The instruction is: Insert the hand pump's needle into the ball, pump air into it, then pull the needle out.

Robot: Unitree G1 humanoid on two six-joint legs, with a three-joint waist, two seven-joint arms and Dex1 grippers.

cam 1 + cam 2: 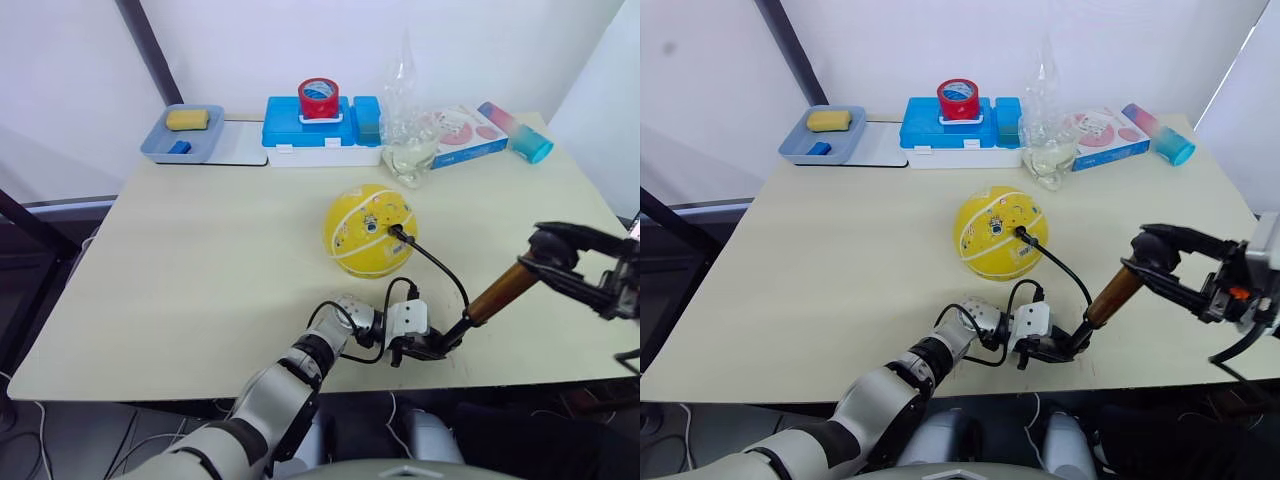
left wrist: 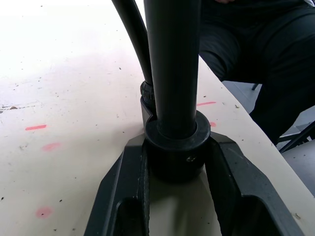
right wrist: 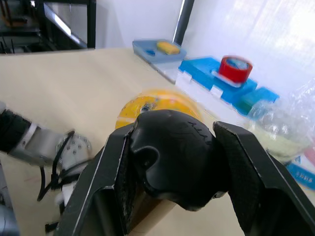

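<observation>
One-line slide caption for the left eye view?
Needle in the ball; left gripper clamps the hand pump's base, right gripper its handle.

L gripper (image 2: pixel 178 162) round pump base cap (image 2: pixel 177 147)

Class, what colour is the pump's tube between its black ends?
Gold-bronze; the hand pump shows best in the left eye view.

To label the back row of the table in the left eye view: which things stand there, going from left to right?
Grey tray → blue box with red tape roll on top → clear plastic bag → pink-and-blue carton → pink-and-blue bottle.
</observation>
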